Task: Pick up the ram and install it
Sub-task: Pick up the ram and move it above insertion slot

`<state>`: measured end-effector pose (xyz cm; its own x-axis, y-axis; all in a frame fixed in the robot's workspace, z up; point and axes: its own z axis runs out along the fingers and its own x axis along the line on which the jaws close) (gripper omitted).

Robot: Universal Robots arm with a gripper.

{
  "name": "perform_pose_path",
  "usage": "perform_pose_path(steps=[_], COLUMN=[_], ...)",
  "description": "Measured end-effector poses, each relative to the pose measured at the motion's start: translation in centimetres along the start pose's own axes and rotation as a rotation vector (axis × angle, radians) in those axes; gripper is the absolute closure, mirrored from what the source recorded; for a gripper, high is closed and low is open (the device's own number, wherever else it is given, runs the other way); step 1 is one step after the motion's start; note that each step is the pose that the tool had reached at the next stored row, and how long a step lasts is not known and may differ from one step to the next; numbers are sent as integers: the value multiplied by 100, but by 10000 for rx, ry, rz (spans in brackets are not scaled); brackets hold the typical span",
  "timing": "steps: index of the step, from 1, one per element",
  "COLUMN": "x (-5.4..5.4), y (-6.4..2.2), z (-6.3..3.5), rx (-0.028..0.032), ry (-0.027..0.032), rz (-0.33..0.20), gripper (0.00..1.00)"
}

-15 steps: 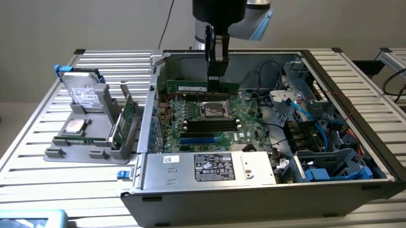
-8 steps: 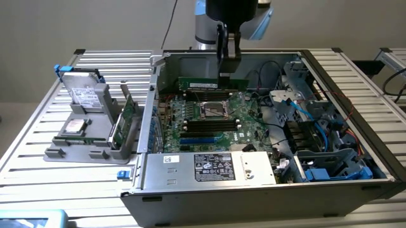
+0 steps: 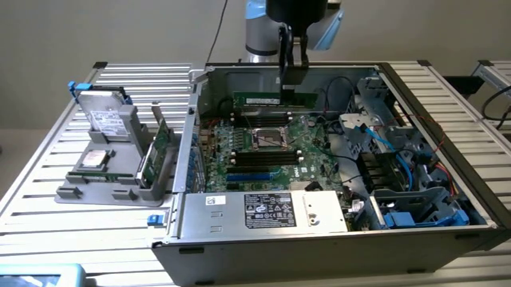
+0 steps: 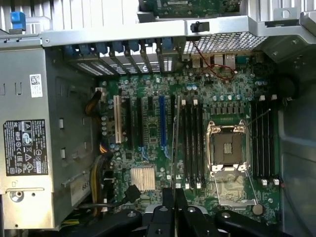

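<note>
Exterior view: vertical gripper (image 3: 289, 85) with ram (image 3: 259, 99) above the motherboard (image 3: 310, 136)

place: robotics lab | landmark: opened desktop computer case (image 3: 319, 260) on slatted aluminium counter (image 3: 48, 221) | beside case: grey parts fixture (image 3: 104, 194) | behind case: robot arm (image 3: 257, 30)

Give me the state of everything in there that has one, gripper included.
gripper, shut on the ram
ram, held level above the motherboard, not seated
computer case, side open
CPU socket, empty, no cooler on it
memory slots, appear empty
hard drive, standing in the gray holder outside the case
</note>
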<state>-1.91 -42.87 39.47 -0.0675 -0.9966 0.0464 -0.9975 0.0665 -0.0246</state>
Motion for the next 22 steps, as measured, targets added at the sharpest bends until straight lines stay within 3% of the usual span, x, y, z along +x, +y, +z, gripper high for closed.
perform_pose_path(steps=[3, 5, 7, 9, 10, 11, 15, 17, 19, 22], x=[-80, -120, -147, -154, -155, -156, -230, -277, -294, -307], y=[-1, 2, 4, 5, 5, 6, 12, 18, 20, 21], z=[8, 15, 21, 27, 35, 50, 99, 117, 129, 142], rx=[45, 52, 44, 26, 20, 19, 19, 20, 26, 41], ry=[-63, -172, -349, -637, -729, -757, -756, -723, -627, -398], rz=[4, 7, 12, 15, 14, 12, -38, -69, -113, -185], gripper=[87, 87, 87, 87, 87, 87, 87, 87, 87, 87])
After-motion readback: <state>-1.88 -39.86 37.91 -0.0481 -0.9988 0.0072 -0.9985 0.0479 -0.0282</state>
